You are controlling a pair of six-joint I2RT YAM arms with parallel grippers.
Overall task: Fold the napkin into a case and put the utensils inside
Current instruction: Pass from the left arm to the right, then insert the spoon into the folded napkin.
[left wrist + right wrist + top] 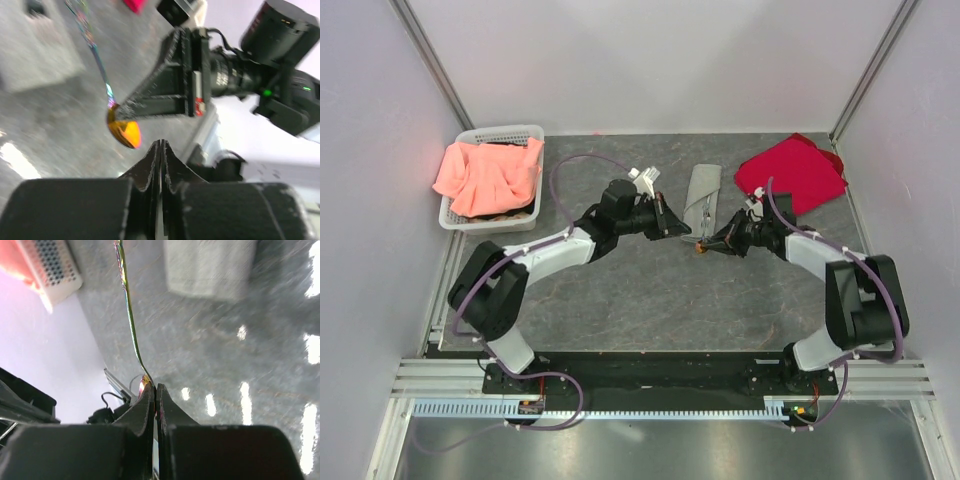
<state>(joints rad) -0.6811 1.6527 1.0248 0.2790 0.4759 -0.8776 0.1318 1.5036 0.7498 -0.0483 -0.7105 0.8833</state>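
Right fingers (pixel 144 409) are clamping tight on the utensil (pixel 131 325), gripping low on the shaft next to its orange-brown end. The silvery shaft is pointing away from them toward the case (pixel 210 265). Holding it by the tail is likely leaving the leading end free to slide into the fold. Left fingers (pixel 147 169) are pressing together on nothing, hovering just beside the right fingers and the orange end, probably standing by to steady or lift the cloth. The case is lying flat on the table (pixel 620 290), just beyond both sets of fingers and roughly between them. The utensil's far tip is reaching well past the case's near edge; whether it is going inside or resting on top, cannot tell. Red cloth (pixel 790 172) and basket (pixel 500 131) of salmon cloth (pixel 485 175) are sitting well apart, one on either side.
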